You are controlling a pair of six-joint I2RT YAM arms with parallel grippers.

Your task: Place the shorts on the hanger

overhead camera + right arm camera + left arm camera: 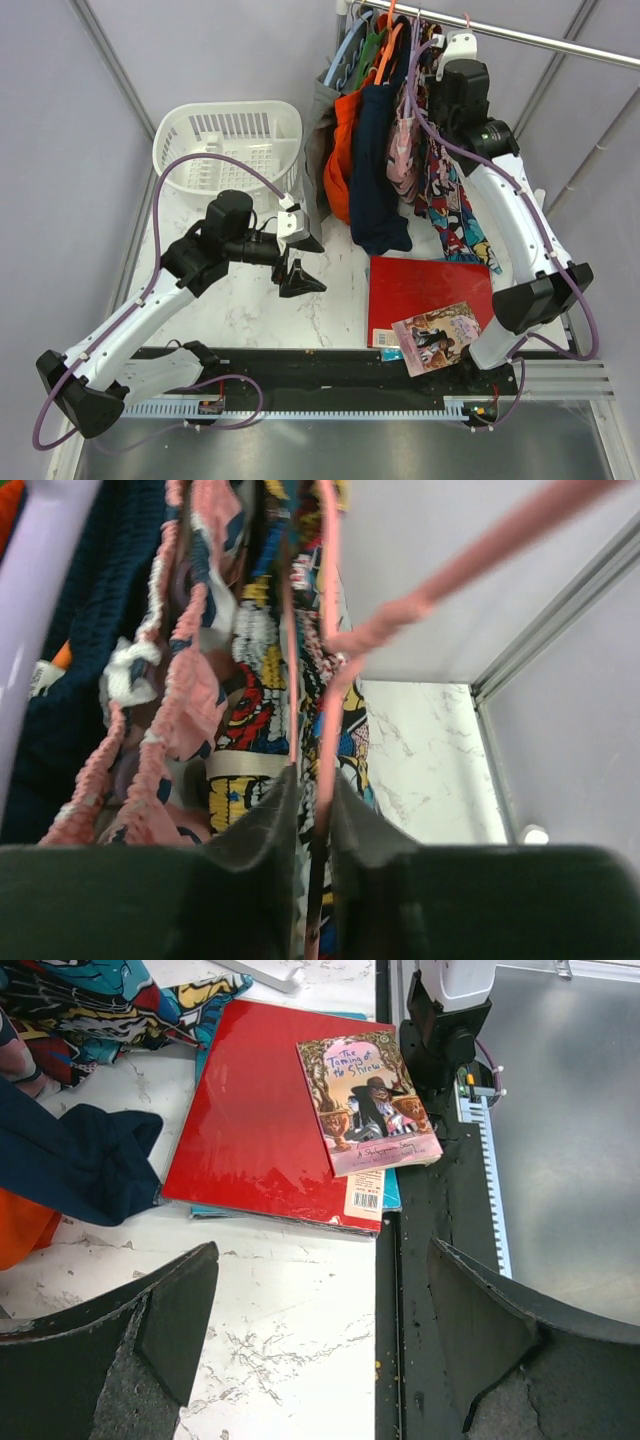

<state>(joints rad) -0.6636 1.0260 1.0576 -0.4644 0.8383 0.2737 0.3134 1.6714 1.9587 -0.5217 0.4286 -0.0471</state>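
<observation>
Hanging entry: the shorts, comic print, draped on the hanger at the rail, upper right of the top view, lower end reaching the bench.
My right gripper: jaws nearly together round the pink wire; whether they grip it, I cannot tell.
My left gripper: jaws spread wide, empty.
Status, judged: hanging apparently done; remaining: release, withdraw.

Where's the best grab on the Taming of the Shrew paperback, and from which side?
Take the paperback by the edge overhanging the red book, coming in low from the arm-base side, one finger above, one below. It lies flat, so a top-down pinch finds no lip; the overhang probably leaves room underneath. The left end effector is open.
</observation>
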